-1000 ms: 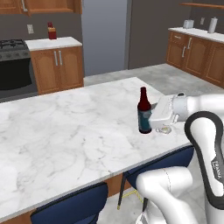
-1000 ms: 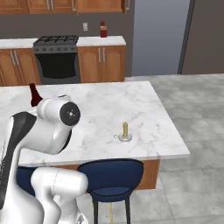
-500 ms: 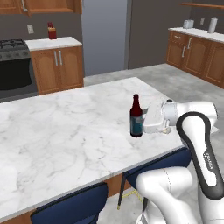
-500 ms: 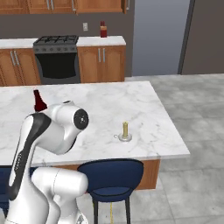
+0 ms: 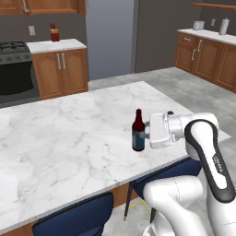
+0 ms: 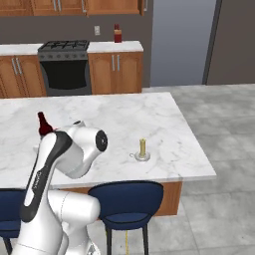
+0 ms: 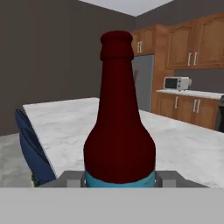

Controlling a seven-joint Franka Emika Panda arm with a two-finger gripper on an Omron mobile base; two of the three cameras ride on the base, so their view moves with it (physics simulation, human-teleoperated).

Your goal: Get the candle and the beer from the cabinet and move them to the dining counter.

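Observation:
The beer [image 5: 138,131], a dark brown bottle with a blue label, stands upright over the near right part of the dining counter [image 5: 69,138]. My gripper [image 5: 144,134] is shut on its body from the right. In the hand view the beer [image 7: 120,131] looms close, with the fingers [image 7: 72,177] on both sides of the label. Its red-brown top [image 6: 44,124] peeks out behind my arm in the right base view. The candle [image 6: 142,148], pale yellow on a small holder, stands on the dining counter [image 6: 169,124] to the right of the arm.
Dark blue chairs [image 5: 73,219] [image 6: 127,196] are tucked under the near edge. Across the aisle are a stove [image 6: 64,64], a small worktop with a red knife block [image 5: 54,33], and wood-brown wall cabinets [image 6: 99,5] above them.
The arm has carried the beer leftward and lower over the marble top, away from the candle's spot. The candle has not moved.

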